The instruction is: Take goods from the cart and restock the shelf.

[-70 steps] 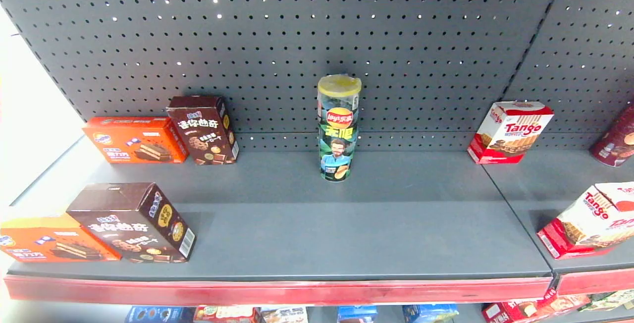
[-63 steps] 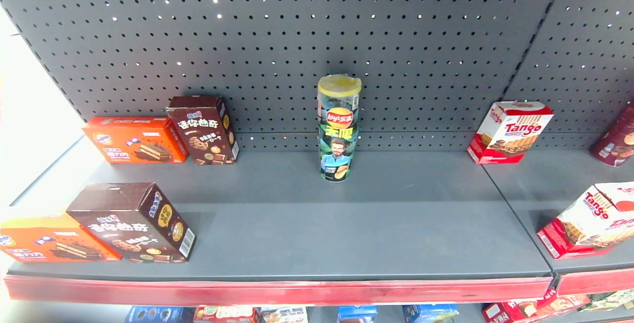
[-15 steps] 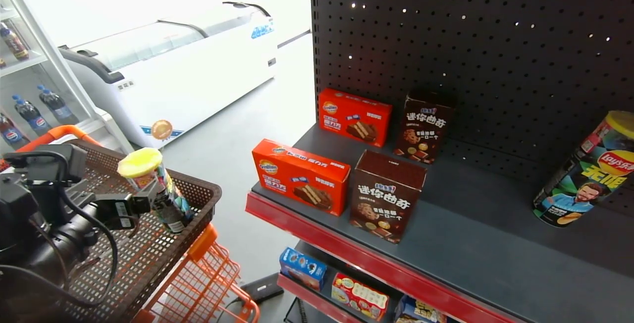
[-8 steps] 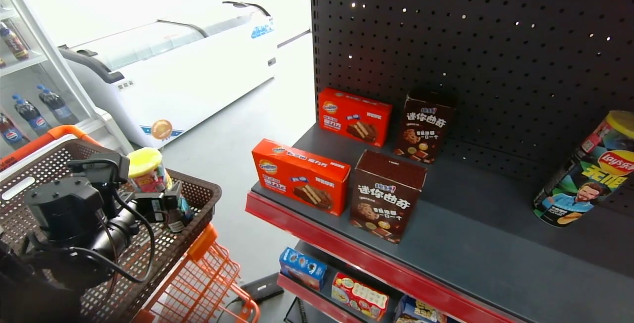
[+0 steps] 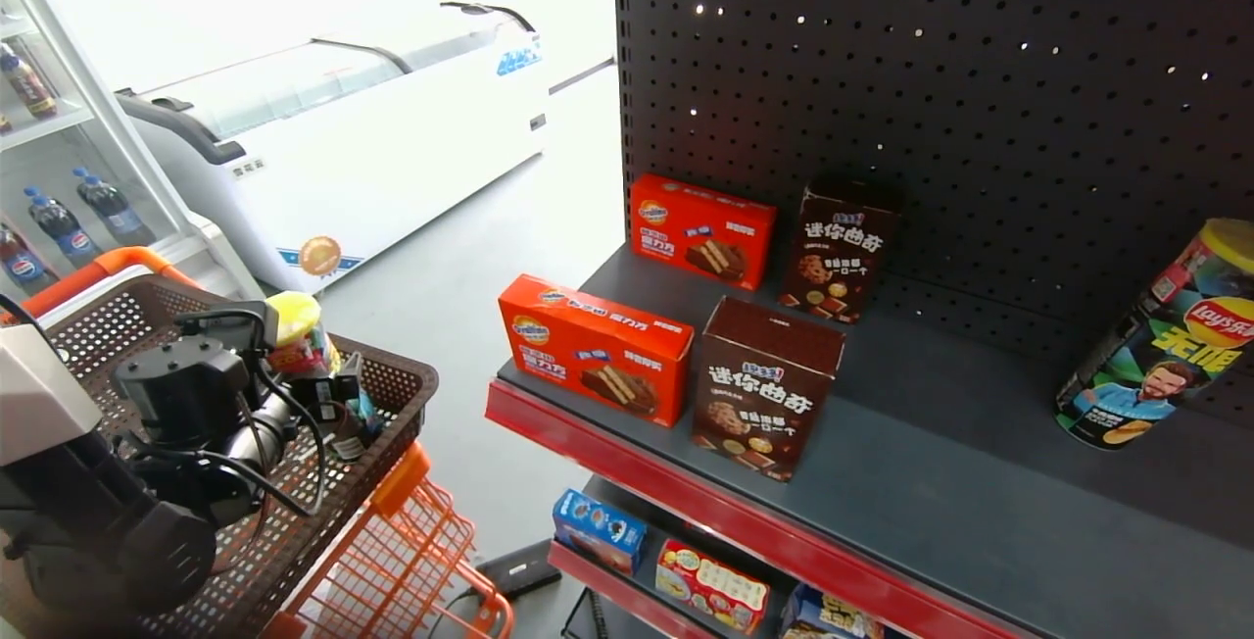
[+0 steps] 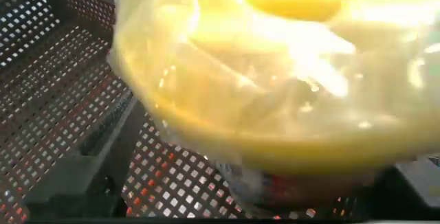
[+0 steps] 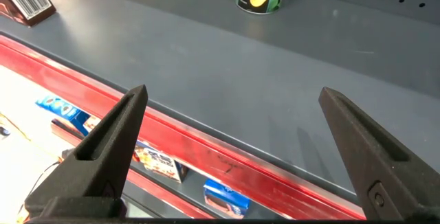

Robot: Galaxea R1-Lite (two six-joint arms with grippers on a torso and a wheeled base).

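One chip can [image 5: 294,325] with a yellow lid stands in the brown mesh basket [image 5: 402,404] of the orange cart [image 5: 411,561], close to the basket corner nearest the shelf [image 5: 931,482]. The left claw [image 5: 333,394] is at this can, below the lid. It does not press on the can but only stands around it.

The right claw [image 7: 232,93] is wide open and holds nothing. It hangs over the front part of the shelf board, just above the red front edge [image 5: 686,512].

On this part of the shelf board there are five goods. Two orange boxes, one at the front edge [image 5: 593,345] and one at the perforated back wall [image 5: 700,229]. Two brown boxes stand just beside them, again one in front [image 5: 766,384] and one behind [image 5: 835,247]. One second chip can [image 5: 1156,355] stands upright near the back wall, well apart from the boxes.

Between the brown boxes and the second chip can the board is bare, from the back wall to the red edge. A strip of floor lies between cart and shelf. Beyond the cart stands a white freezer [image 5: 372,159].
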